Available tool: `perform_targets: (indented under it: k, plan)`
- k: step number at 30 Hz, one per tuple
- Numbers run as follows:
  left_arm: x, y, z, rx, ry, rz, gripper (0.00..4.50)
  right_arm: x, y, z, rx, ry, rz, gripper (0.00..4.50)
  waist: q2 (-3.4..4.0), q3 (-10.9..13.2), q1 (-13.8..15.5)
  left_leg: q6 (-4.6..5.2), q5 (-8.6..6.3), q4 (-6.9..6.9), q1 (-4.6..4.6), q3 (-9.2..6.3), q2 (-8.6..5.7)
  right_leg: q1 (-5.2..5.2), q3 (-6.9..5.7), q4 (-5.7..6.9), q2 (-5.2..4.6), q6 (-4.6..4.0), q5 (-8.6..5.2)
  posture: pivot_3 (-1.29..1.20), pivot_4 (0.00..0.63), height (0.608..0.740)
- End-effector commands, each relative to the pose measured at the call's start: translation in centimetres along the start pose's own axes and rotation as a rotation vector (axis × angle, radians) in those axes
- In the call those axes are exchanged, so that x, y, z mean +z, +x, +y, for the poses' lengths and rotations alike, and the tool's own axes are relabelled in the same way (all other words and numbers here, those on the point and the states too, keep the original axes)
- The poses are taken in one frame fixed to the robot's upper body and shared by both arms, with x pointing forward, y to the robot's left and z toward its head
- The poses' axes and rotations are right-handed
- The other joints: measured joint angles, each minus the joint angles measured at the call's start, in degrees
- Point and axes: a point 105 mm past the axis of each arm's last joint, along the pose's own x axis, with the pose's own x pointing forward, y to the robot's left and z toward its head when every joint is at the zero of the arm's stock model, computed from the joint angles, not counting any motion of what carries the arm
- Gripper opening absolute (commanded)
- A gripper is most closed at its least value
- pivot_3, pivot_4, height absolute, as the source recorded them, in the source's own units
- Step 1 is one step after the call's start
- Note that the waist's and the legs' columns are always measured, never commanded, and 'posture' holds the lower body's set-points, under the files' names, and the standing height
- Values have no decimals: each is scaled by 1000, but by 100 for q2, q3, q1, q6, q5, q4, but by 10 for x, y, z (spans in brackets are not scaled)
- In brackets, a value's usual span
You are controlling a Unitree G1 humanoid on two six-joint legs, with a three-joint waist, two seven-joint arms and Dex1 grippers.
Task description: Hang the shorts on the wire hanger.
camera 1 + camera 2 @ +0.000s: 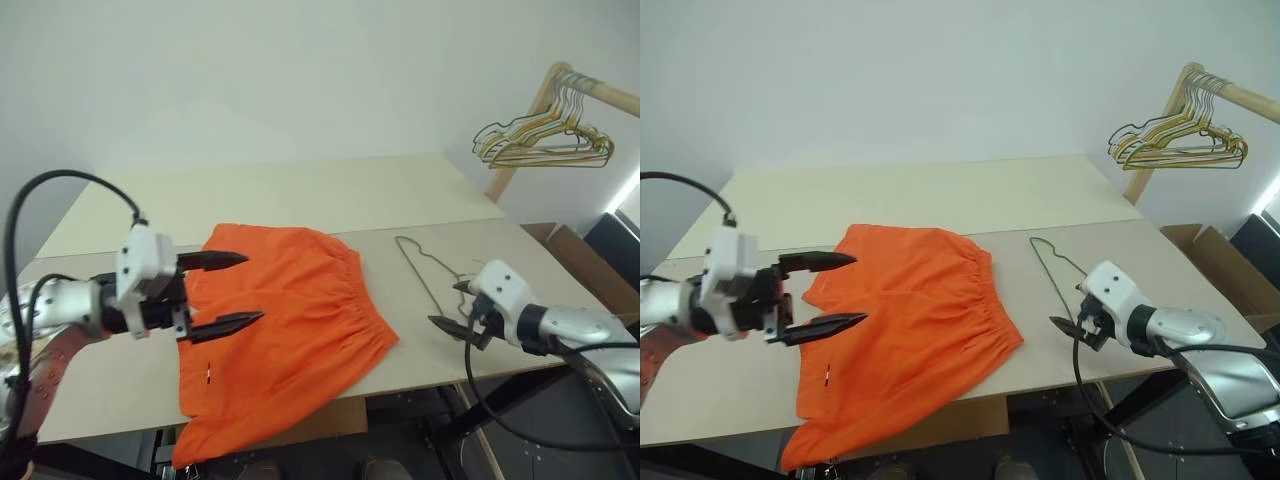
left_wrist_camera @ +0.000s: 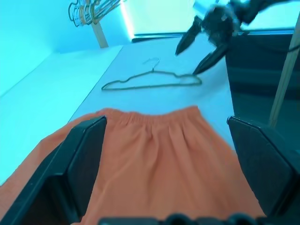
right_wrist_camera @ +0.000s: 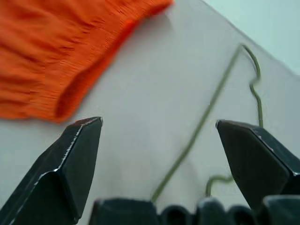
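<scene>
The left gripper (image 1: 232, 290) hangs with its two black fingers spread wide and nothing between them, poised above the near-left part of the bright orange soft fabric shorts (image 1: 285, 320). These lie flat on the pale beige table (image 1: 300, 195), one leg drooping over its near edge. The right gripper (image 1: 455, 305) is also wide apart and empty, just beside the thin grey-olive wire hanger (image 1: 420, 270), which lies on the table beyond its fingertips, apart from the shorts' gathered waistband.
</scene>
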Motion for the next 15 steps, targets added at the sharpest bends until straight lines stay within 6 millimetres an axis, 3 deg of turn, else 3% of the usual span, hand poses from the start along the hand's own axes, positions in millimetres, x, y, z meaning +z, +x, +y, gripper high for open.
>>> perform_targets:
  k: [1, 7, 14, 15]
  plan:
    - [3, 11, 0, -47, -25, -10, 4473, -1, 1, -25, -165, 175, 129, 4500, 1, 0, -60, 0, 0, -1, -5, 4, -3, -7, 7, 0, 0, -1, 1, -48, 0, 740]
    - [5, 22, 8, -72, -22, -29, 4473, -28, 6, -44, -314, 363, 367, 4500, 0, -1, -143, 2, 2, 9, -84, -7, -12, -69, 4, -4, 13, 4, 3, -67, 0, 740]
    - [3, 26, 9, -89, -12, -30, 4473, -48, 15, -40, -277, 476, 470, 4500, 2, 0, -233, 13, -5, 7, -102, -5, -14, -68, 4, -54, 20, 22, 16, -71, 0, 740]
    - [2, 25, 8, -90, -9, -28, 4491, -50, 17, -37, -252, 493, 482, 4324, 2, 0, -248, 14, -6, 7, -102, -5, -14, -68, 4, -56, 16, 24, 17, -71, 0, 740]
